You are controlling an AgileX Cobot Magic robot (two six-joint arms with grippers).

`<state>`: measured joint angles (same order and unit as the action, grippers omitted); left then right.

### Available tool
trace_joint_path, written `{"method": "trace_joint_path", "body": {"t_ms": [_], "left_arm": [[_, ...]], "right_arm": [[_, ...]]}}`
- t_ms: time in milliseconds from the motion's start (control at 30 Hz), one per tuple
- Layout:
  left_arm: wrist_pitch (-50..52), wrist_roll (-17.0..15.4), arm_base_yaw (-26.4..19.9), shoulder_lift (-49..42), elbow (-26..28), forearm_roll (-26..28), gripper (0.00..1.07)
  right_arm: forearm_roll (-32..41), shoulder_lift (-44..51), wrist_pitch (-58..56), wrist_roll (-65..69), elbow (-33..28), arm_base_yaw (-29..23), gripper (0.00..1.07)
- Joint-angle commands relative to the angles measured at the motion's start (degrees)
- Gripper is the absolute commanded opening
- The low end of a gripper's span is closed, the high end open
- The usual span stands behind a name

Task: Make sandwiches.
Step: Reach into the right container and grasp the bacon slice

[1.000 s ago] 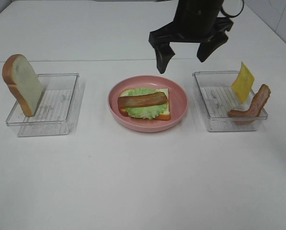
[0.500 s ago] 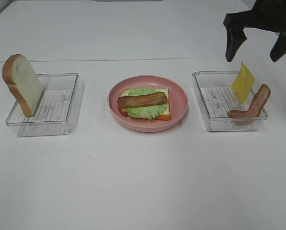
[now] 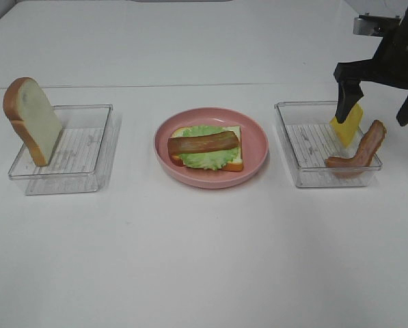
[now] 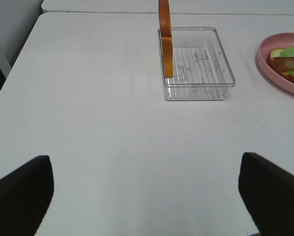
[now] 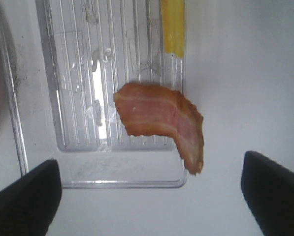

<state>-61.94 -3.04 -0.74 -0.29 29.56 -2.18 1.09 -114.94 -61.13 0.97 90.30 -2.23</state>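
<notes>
Right gripper [image 3: 372, 120]: hangs wide open and grips nothing. Straight beneath it, the right tray [image 3: 306, 147], clear plastic, with two fillings inside. By the finger nearer the table's middle, a yellow cheese square [image 3: 348, 128], standing on edge at the tray's far corner (from the high camera, overlapped at its top by that finger; cannot tell whether touched or merely behind it). Between the two fingers and lower down, a bacon strip [image 3: 359, 154], bent, one end on the tray floor and the other draped over the tray's outer rim. Seen from the wrist, sits clear of both fingers.

Off to that gripper's inner side, well apart from it, a pink plate [image 3: 256, 140] carrying the open sandwich: a bread slice [image 3: 235, 165] at the bottom, green lettuce [image 3: 207, 158] on it, a second bacon strip [image 3: 204, 143] laid flat across the top.

Left gripper [image 4: 146, 158]: outside the high camera's frame. From its own wrist, shows both dark fingers spread wide over the bare white table [image 4: 112, 128], holding nothing. Ahead of it and well apart, the left tray [image 4: 198, 91], also clear, and in it a second bread slice [image 4: 165, 39], propped on edge and tilted, at the wall farther from the plate. Past that tray, toward the inner side, the plate's rim with the sandwich on it.
</notes>
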Motion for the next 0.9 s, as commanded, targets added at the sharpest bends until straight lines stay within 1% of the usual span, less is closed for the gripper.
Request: {"method": "trace_joint_path", "body": {"t_ms": [33, 233, 433, 500, 533, 567, 600, 633, 667, 700, 900], "left_arm": [[0.6, 0.2, 0.2, -1.2, 0.0, 0.5, 0.94], [0.6, 0.2, 0.2, -1.2, 0.0, 0.5, 0.94], [0.6, 0.2, 0.2, -1.2, 0.0, 0.5, 0.94], [0.6, 0.2, 0.2, -1.2, 0.0, 0.5, 0.94], [0.6, 0.2, 0.2, -1.2, 0.0, 0.5, 0.94], [0.6, 0.2, 0.2, -1.2, 0.0, 0.5, 0.94], [0.6, 0.2, 0.2, -1.2, 0.0, 0.5, 0.94], [0.6, 0.2, 0.2, -1.2, 0.0, 0.5, 0.94], [0.6, 0.2, 0.2, -1.2, 0.0, 0.5, 0.94], [0.6, 0.2, 0.2, -1.2, 0.0, 0.5, 0.94], [0.6, 0.2, 0.2, -1.2, 0.0, 0.5, 0.94]], "right_arm": [[-0.1, -1.9, 1.2, -0.6, -0.4, 0.3, 0.96], [-0.1, -5.3, 1.5, -1.0, -0.4, 0.3, 0.96], [-0.1, -5.7, 1.6, -1.0, -0.4, 0.3, 0.95], [-0.1, -5.7, 1.6, -1.0, -0.4, 0.3, 0.85], [-0.1, -5.7, 1.6, -1.0, -0.4, 0.3, 0.85], [-0.1, -5.7, 1.7, -1.0, -0.4, 0.3, 0.73], [-0.1, -5.7, 1.7, -1.0, -0.4, 0.3, 0.73], [-0.1, -5.7, 1.8, -0.5, -0.4, 0.3, 0.61], [-0.1, -5.7, 1.8, -0.5, -0.4, 0.3, 0.61], [-0.1, -5.7, 1.8, -0.5, -0.4, 0.3, 0.55], [-0.2, -5.7, 1.4, -0.5, -0.4, 0.2, 0.54]]}}
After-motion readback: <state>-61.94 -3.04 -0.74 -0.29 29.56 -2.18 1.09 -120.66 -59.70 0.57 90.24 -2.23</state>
